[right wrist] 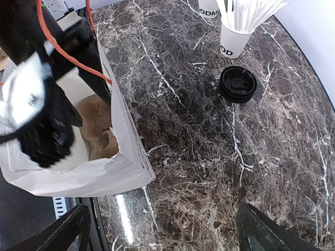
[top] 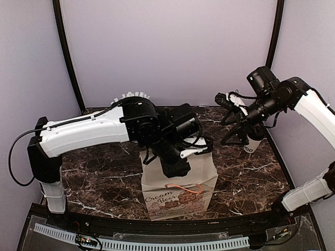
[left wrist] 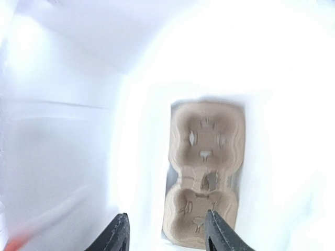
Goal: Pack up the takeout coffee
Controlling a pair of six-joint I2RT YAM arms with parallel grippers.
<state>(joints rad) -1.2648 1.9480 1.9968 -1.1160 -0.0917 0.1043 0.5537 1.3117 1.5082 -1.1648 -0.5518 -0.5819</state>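
Observation:
A white paper bag (top: 180,196) stands open at the near middle of the table. My left gripper (left wrist: 167,219) reaches down into its mouth, open, with nothing between its fingers. Below it a brown cardboard cup carrier (left wrist: 207,172) lies on the bag's floor, also seen past the bag's rim (right wrist: 78,175) as the carrier (right wrist: 97,125). The takeout coffee (top: 254,144), a white cup with dark lettering near its base, stands at the right. Its top is hidden behind my right gripper (top: 233,121), which hangs wide open and empty over bare marble (right wrist: 162,235).
A white cup full of straws (right wrist: 235,31) and another lettered white cup (right wrist: 209,6) stand at the far side. A stack of black lids (right wrist: 238,83) lies near them. One of the bag's orange cord handles stands up beside my left arm (top: 84,133).

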